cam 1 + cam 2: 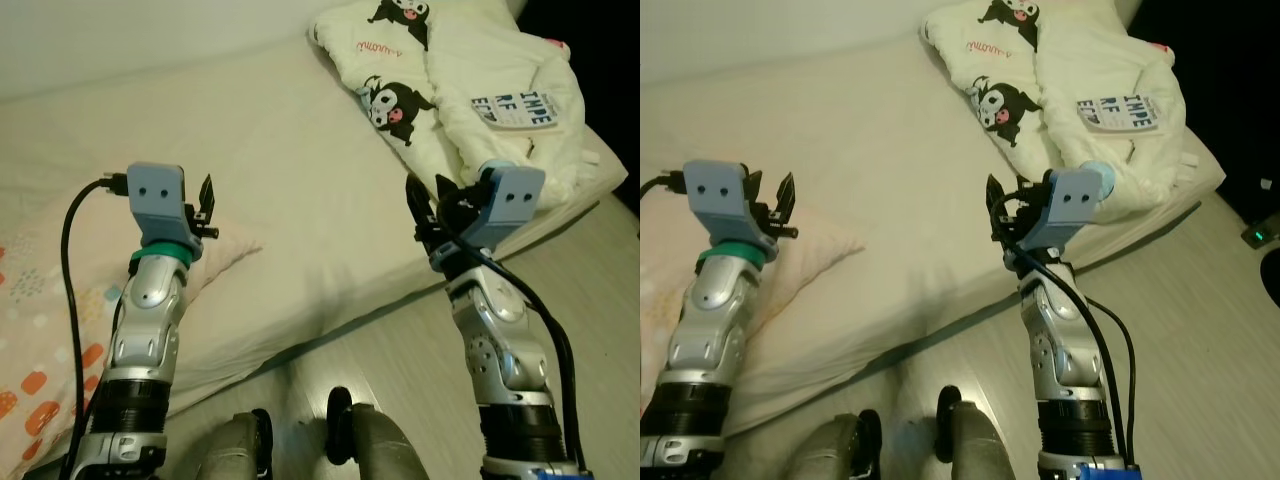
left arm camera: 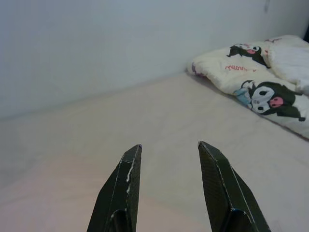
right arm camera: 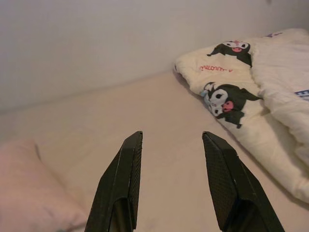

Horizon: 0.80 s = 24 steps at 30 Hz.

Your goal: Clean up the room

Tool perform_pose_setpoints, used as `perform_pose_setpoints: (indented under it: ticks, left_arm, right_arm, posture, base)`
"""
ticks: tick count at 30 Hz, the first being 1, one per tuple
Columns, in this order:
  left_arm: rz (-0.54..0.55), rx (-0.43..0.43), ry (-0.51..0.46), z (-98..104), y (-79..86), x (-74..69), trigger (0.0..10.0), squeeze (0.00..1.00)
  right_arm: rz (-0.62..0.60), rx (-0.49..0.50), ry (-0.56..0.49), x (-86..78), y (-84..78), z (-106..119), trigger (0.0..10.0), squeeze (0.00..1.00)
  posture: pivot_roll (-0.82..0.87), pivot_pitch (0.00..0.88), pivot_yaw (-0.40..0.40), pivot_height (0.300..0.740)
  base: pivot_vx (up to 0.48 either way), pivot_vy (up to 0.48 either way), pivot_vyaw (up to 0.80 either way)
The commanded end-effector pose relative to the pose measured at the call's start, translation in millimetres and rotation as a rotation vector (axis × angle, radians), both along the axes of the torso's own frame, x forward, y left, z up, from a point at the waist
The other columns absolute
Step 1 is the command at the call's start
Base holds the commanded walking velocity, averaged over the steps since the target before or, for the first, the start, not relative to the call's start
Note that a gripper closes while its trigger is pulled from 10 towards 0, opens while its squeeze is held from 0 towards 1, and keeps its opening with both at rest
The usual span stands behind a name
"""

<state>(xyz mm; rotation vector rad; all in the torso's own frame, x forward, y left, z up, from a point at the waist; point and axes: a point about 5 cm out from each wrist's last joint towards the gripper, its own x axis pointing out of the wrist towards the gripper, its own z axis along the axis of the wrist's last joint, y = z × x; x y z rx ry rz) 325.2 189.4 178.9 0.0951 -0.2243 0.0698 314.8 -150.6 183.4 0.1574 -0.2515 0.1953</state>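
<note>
The robot stands at the edge of the bed [image 1: 300, 160], both arms raised over the mattress, the left pincer [image 2: 169, 159] and the right pincer [image 3: 171, 150] each spread wide and empty. A cream comforter [image 1: 470, 80] printed with black cartoon figures lies bunched at the far right corner of the bed, and a pale pillow [image 1: 215, 265] sits just beside the left arm. This looks like the approach step, with nothing gripped yet; the next move probably calls for reaching the right pincer forward to a comforter edge and pinching a fold firmly.
</note>
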Motion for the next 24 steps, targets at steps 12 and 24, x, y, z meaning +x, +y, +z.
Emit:
perform_pose_setpoints:
  ticks: [12,24]
  left_arm:
    - [0.000,0.064,-0.007,6,-11.2,-5.3,10.0,0.00]
    - [-0.019,0.088,-0.025,12,-17.5,-4.3,10.0,0.00]
  right_arm:
    - [0.004,-0.004,0.007,-0.2,5.9,-12,10.0,0.00]
    - [0.010,0.005,-0.012,2.4,9.9,-9,10.0,0.00]
  posture:
    - [-0.04,0.105,-0.003,0.740]
    - [-0.03,0.101,-0.001,0.740]
  base:
    - [0.000,0.000,0.00]
    - [0.000,0.000,0.00]
